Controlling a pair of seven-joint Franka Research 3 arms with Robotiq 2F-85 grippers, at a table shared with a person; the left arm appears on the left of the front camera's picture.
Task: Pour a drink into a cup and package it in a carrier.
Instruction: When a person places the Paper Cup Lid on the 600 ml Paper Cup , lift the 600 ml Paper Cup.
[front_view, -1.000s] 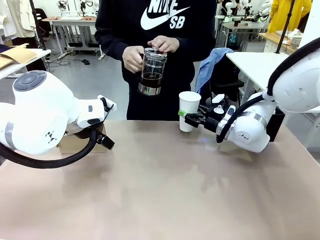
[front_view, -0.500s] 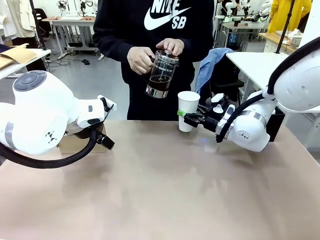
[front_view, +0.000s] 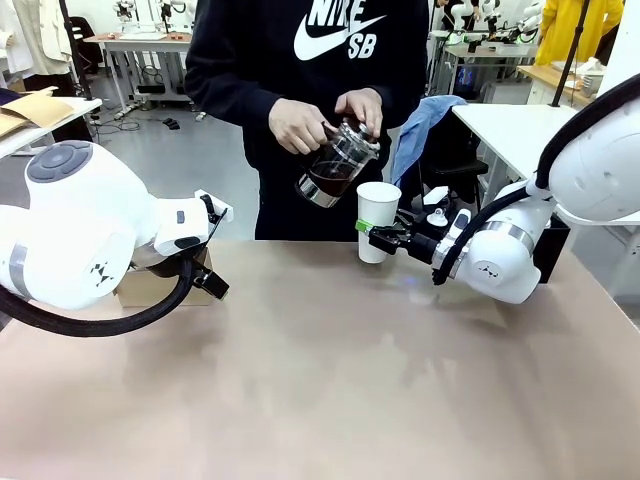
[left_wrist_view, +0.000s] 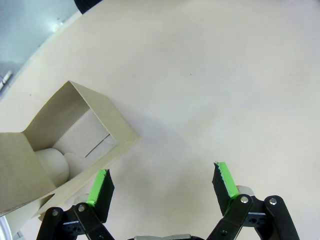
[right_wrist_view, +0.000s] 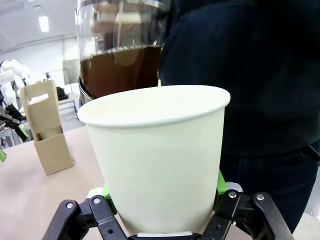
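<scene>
A person's hands hold the glass press pot (front_view: 338, 165) tilted, spout toward the white paper cup (front_view: 379, 218); the dark brown drink (right_wrist_view: 120, 64) sits inside the pot, just behind the cup's rim. My right gripper (front_view: 369, 233) is shut on the cup (right_wrist_view: 160, 155), holding it upright near the table's far edge, green pads (right_wrist_view: 219, 184) pressed on its sides. The brown cardboard carrier (front_view: 148, 289) stands at the left, mostly behind my left arm; its open slots (left_wrist_view: 82, 135) lie just left of my left gripper (left_wrist_view: 162, 182), which is open above bare tabletop.
The person stands at the far edge, close to the cup. A black box (front_view: 552, 250) sits behind my right arm, and a white table (front_view: 520, 130) with a blue cloth (front_view: 420, 125) stands at the back right. The tan tabletop (front_view: 330, 380) stretches between the arms.
The person has carried the press pot rightward and downward and tipped it from upright to a steep slant over the cup. Both arms have stayed still.
</scene>
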